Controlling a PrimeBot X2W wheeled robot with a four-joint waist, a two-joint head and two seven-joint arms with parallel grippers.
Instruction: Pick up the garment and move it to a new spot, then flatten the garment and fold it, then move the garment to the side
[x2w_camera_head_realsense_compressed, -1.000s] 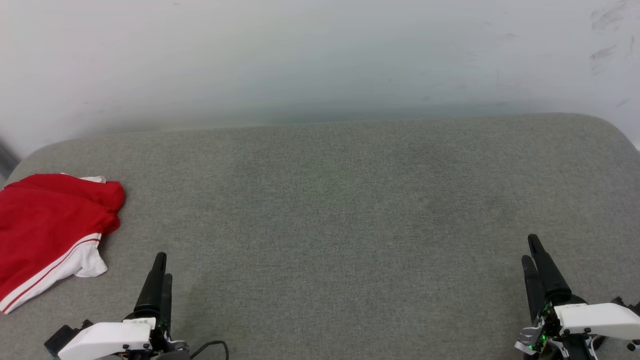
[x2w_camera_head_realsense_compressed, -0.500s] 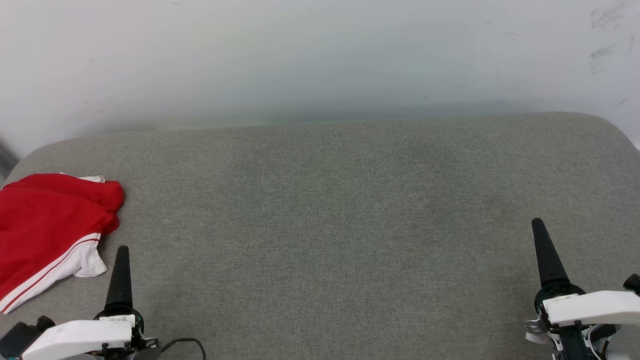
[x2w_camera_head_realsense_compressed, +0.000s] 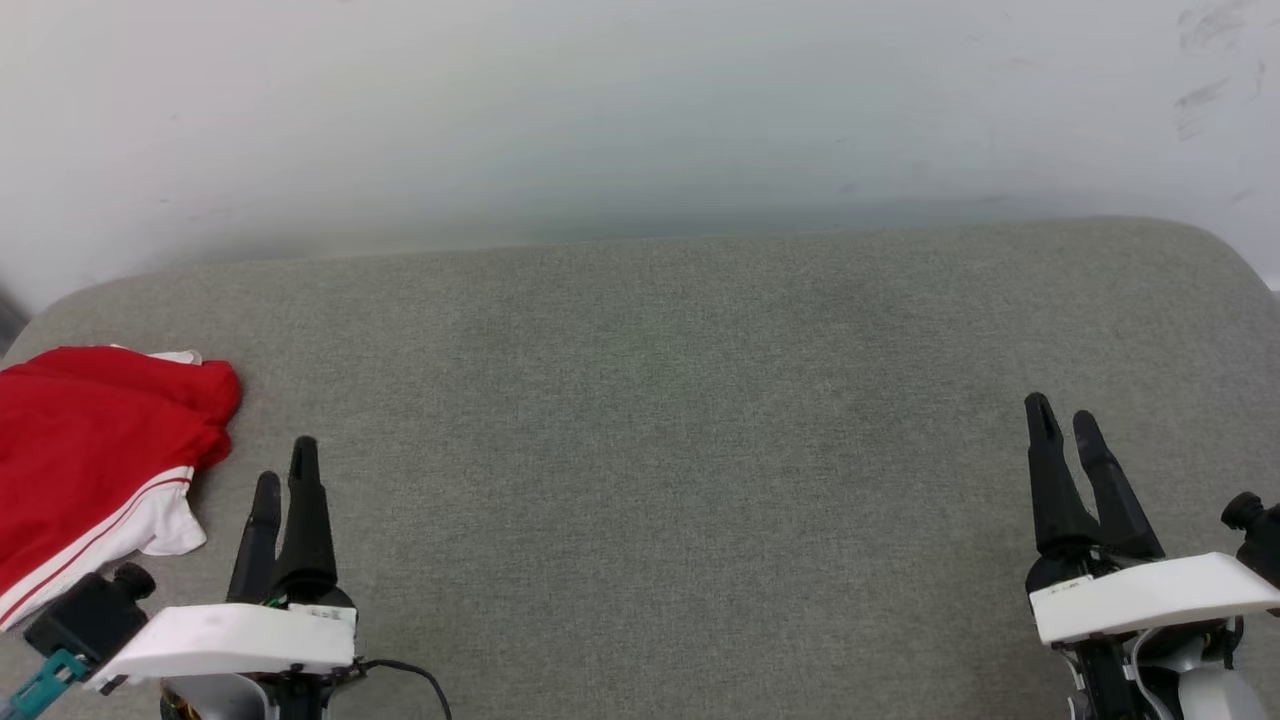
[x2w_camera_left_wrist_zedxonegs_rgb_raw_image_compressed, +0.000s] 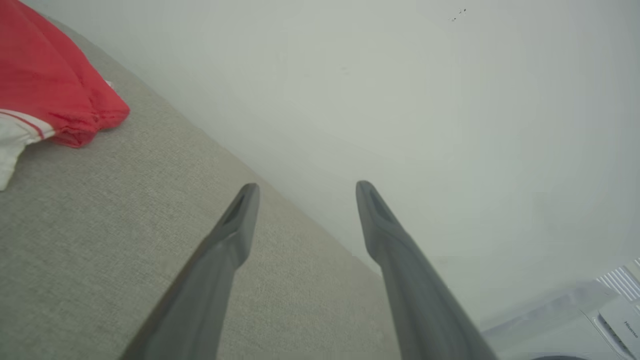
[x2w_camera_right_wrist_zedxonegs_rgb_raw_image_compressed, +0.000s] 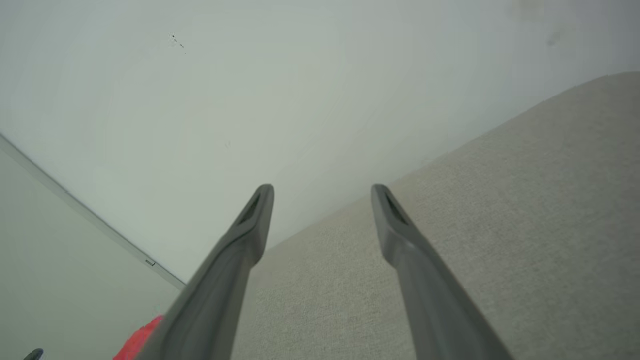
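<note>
The garment (x2w_camera_head_realsense_compressed: 90, 440) is lying at the left edge of the grey cushion (x2w_camera_head_realsense_compressed: 650, 400), partly running out of the head view, and nothing is touching it, so the pickup is probably the step in hand. The left gripper (x2w_camera_head_realsense_compressed: 285, 463) is hovering just right of it with its fingers released and empty. It is likely best placed to swing left and come down on a raised fold of red cloth rather than the thin white hem, pinching through one bunch so the fabric is not slipping out. The right gripper (x2w_camera_head_realsense_compressed: 1062, 410), far off at the right and also spread open and empty, is leaving the middle of the cushion free as a landing spot.

The garment is looking loosely bunched: red body rumpled, a white sleeve with a red stripe poking out toward the near side.
</note>
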